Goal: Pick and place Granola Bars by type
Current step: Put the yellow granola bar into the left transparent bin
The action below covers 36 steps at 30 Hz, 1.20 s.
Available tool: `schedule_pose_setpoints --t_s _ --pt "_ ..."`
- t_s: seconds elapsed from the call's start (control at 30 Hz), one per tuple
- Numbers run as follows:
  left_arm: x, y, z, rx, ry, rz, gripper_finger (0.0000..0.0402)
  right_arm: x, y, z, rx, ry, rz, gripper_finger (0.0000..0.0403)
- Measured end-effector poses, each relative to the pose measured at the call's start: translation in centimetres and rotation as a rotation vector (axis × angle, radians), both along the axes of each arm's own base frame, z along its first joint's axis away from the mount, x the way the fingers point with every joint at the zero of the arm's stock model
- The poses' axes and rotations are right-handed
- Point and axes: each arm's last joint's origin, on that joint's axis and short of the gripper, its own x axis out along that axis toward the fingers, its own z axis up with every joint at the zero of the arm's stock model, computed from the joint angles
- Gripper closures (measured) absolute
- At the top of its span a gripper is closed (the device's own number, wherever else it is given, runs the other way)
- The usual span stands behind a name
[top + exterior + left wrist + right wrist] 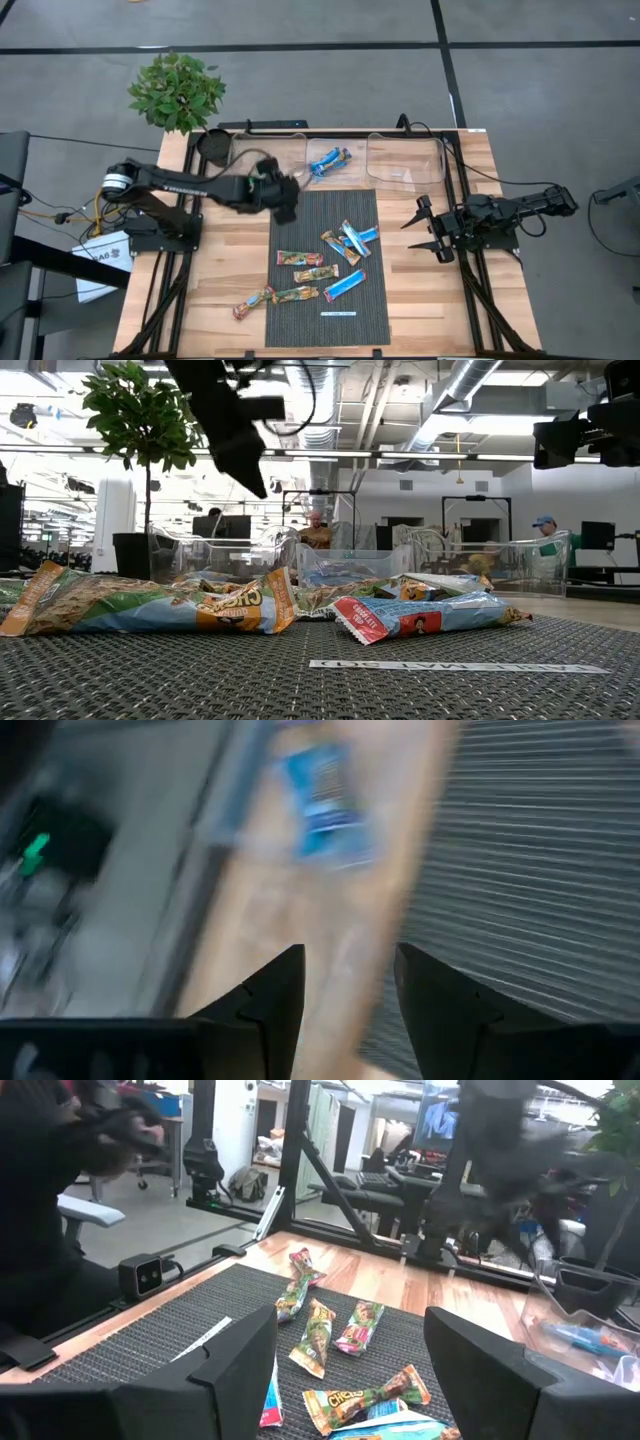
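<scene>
Left gripper raised above the far left corner of the dark mat, fingers apart with nothing between them. In the left wrist view, blurred: a blue bar ahead of the parted fingers, probably one of those lying in the clear tray.

Right gripper parked over the wooden counter just right of the mat, fingers spread wide and empty.

Granola bars scattered across the middle and near part of the mat: tan and brown ones toward the left, blue ones toward the right, several touching or overlapping. One tan bar half off the mat's left edge onto the wood. Two blue bars apart from the rest, inside the middle clear tray at the far edge of the counter. Another clear tray to its right.

Thin white strip near the front of the mat. Potted plant off the far left corner.
</scene>
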Motion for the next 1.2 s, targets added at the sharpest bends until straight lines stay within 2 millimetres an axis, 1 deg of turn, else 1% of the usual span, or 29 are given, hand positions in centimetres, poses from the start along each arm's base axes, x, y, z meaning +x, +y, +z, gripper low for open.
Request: schedule_pose_setpoints --t_s 0.23,0.33,0.43,0.53,0.63,0.8,1.03,1.2 --pt "-0.5 -6.8 0.0 -0.146 0.066 -0.443 0.0253 0.0 0.0 0.0 0.000 0.000 0.000 0.0154" --pt "-1.0 -9.1 -0.1 -0.245 0.080 -0.571 0.0253 0.0 0.0 0.0 0.000 0.000 0.000 0.0154" --pt "-1.7 -11.0 -0.2 -0.356 0.098 -0.649 0.0253 0.0 0.0 0.0 0.000 0.001 0.000 0.0154" --pt "-2.3 -12.6 -0.5 -0.441 0.121 -0.668 0.0253 0.0 0.0 0.0 0.000 0.000 0.000 0.0154" --pt "-2.4 -14.2 -1.5 -0.487 0.149 -0.647 0.0253 0.0 0.0 0.0 0.000 0.000 0.000 0.0154" --pt "-2.0 -16.3 -3.0 -0.538 0.140 -0.635 0.0253 0.0 0.0 0.0 0.000 0.000 0.000 0.0154" --pt "-1.4 -18.4 -4.9 -0.593 0.163 -0.585 0.0253 0.0 0.0 0.0 0.000 0.000 0.000 0.0154" --pt "-0.9 -19.7 -5.7 -0.615 0.178 -0.552 0.0253 0.0 0.0 0.0 0.000 0.000 0.000 0.0154"
